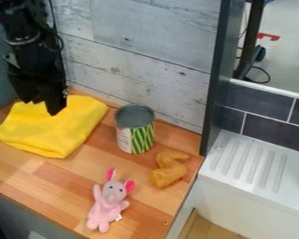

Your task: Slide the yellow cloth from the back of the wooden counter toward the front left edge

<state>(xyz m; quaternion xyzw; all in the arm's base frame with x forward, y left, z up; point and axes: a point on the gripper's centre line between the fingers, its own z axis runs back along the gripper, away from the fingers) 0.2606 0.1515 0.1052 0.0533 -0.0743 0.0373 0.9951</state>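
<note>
A pale wood-plank wall [145,56] backs a wooden counter [61,182]; a dark upright panel [214,79] bounds its far right part. At far left, the black gripper [43,107] points downward in front of the wall; the jaw opening cannot be determined from this angle; nothing can be made out in its grasp. The yellow cloth [52,128] lies folded and creased on the counter; its far part sits directly below the jaws in the view; contact between the two cannot be confirmed. Right of the cloth, near the counter's middle, the pink plush toy [105,210] lies face up at the near side, ears toward the far side; farther back, the can [136,130] stands upright, its label striped green and yellow beside a white section; to its right and nearer, a bent golden-brown item [169,169] lies flat. At far right, dark tiles [274,133] rise behind a white ribbed drainboard [245,163].
</note>
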